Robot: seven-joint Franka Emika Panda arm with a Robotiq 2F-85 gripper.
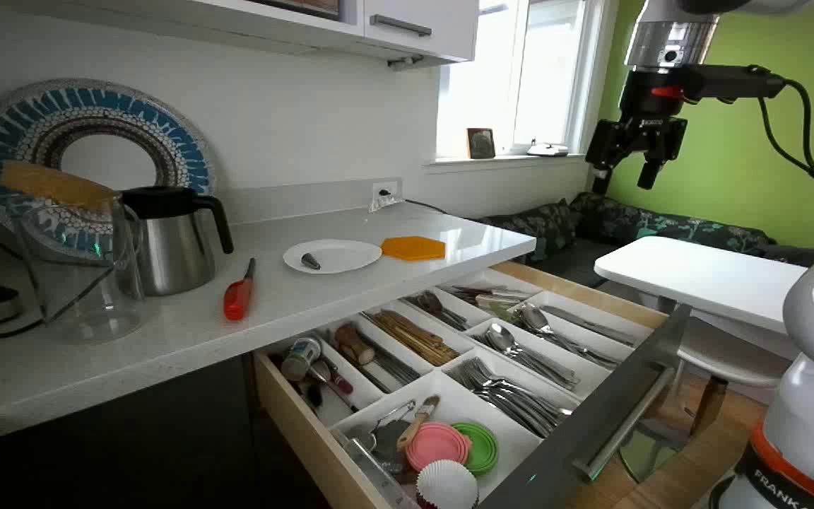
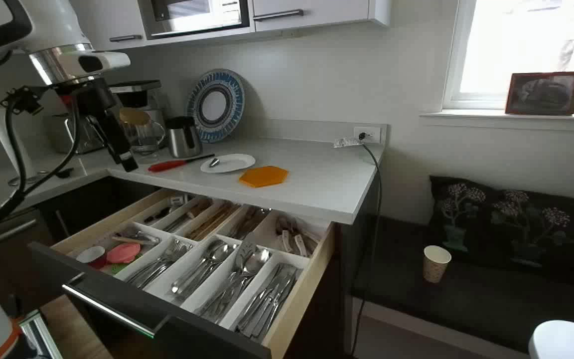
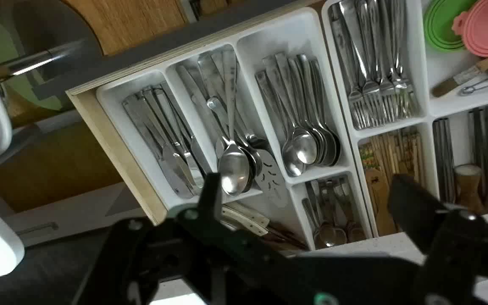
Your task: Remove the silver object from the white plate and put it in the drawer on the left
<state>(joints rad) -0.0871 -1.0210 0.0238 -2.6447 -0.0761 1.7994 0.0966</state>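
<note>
The silver object (image 1: pixel 311 261) is a small slim metal piece. It lies on the left part of the white plate (image 1: pixel 347 256) on the counter. Both also show in an exterior view, the silver object (image 2: pixel 214 162) and the white plate (image 2: pixel 238 162); neither shows in the wrist view. The drawer (image 1: pixel 576 291) stands pulled out below the counter, its compartments full of cutlery; it also shows from the front (image 2: pixel 301 302) and from above in the wrist view (image 3: pixel 115 148). My gripper (image 1: pixel 624 178) is open and empty, high above the drawer, apart from the plate; its spread fingers (image 3: pixel 306 186) show in the wrist view.
An orange hexagonal mat (image 1: pixel 414 248) touches or nearly touches the plate. A red-handled tool (image 1: pixel 238 297), a steel jug (image 1: pixel 175 247) and a glass pitcher (image 1: pixel 96 297) stand or lie left of it. Upper cabinets (image 1: pixel 421 28) hang over the counter. The drawer front has a bar handle (image 1: pixel 626 424).
</note>
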